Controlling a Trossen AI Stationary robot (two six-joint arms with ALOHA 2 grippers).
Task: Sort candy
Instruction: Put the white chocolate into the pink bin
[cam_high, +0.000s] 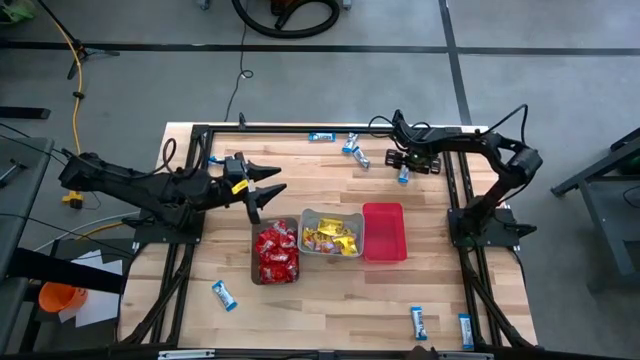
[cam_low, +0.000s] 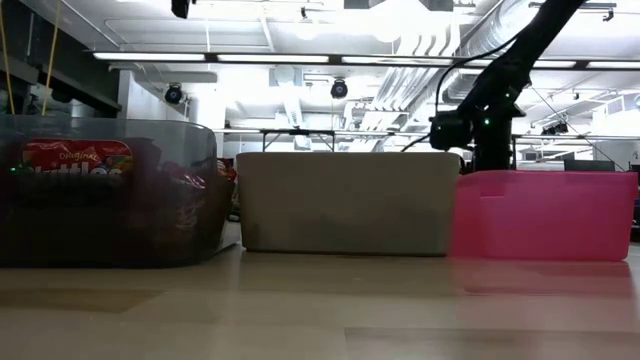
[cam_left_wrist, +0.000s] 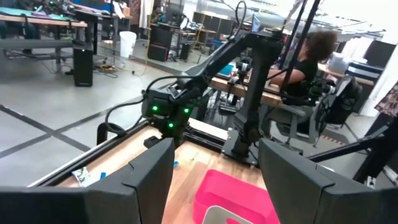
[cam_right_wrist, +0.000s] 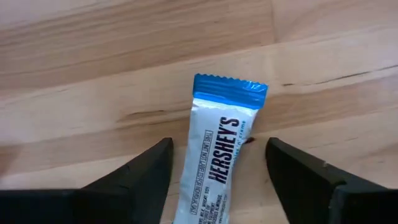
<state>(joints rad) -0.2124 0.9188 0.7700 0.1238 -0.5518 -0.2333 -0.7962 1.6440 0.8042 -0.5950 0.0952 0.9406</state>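
Note:
My right gripper is open and points down at the table's far right part. Its fingers stand on either side of a blue-and-white bar that lies flat on the wood, and they do not touch it. My left gripper is open, holds nothing and hovers beyond the far side of the brown bin. Red packets fill the brown bin and yellow packets lie in the grey bin. More blue bars lie loose on the table at the far edge, near left and near right.
The brown bin, the grey bin and the pink bin stand in a row at the table's middle. Dark frame rails run along the table's edges. A person sits in the room beyond.

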